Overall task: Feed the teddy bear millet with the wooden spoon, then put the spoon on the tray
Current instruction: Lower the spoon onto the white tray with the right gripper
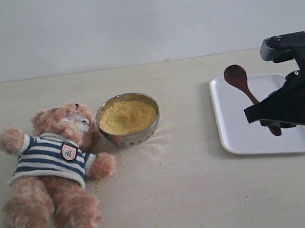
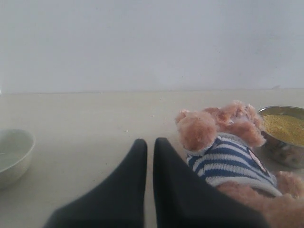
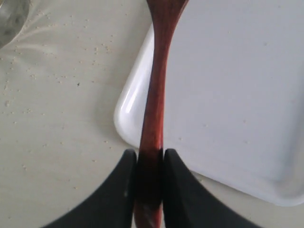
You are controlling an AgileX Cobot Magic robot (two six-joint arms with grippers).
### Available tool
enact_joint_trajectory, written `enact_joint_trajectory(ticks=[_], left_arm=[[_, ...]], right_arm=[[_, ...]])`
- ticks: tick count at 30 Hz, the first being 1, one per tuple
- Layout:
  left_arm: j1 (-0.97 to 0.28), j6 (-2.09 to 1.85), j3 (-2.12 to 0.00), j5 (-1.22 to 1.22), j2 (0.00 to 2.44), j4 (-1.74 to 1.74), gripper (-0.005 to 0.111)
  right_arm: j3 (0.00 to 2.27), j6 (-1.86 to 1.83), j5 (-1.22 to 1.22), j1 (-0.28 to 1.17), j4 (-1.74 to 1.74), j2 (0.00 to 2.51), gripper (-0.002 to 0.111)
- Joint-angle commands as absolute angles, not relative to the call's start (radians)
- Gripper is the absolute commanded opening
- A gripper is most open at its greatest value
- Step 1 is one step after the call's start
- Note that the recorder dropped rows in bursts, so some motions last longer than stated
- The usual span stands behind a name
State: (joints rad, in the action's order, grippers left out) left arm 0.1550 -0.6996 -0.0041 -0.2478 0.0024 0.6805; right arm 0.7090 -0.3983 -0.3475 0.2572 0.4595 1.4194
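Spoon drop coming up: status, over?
Right gripper shut on wooden spoon, over tray. Left gripper shut, empty, beside teddy bear. No obstruction seen on tray.

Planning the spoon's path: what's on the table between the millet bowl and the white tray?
Nothing stands there. The exterior view shows bare table between the steel bowl of millet and the tray, only stray grains near the bowl.

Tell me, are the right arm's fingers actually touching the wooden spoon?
Touching. The right wrist view shows both fingers pressed against the wooden spoon handle, no gap either side.
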Motion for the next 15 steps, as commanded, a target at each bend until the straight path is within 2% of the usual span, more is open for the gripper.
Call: enact_joint_trajectory(ticks=[1,15], left_arm=[[0.15,-0.704,0.0,-0.236,0.0,0.695,0.005],[0.15,-0.704,0.0,-0.236,0.0,0.695,0.005]], right_arm=[[0.714,-0.327,-0.247,0.233,0.397,1.456,0.0],[0.9,-0.299,-0.324,0.206,0.312,1.783,0.0]])
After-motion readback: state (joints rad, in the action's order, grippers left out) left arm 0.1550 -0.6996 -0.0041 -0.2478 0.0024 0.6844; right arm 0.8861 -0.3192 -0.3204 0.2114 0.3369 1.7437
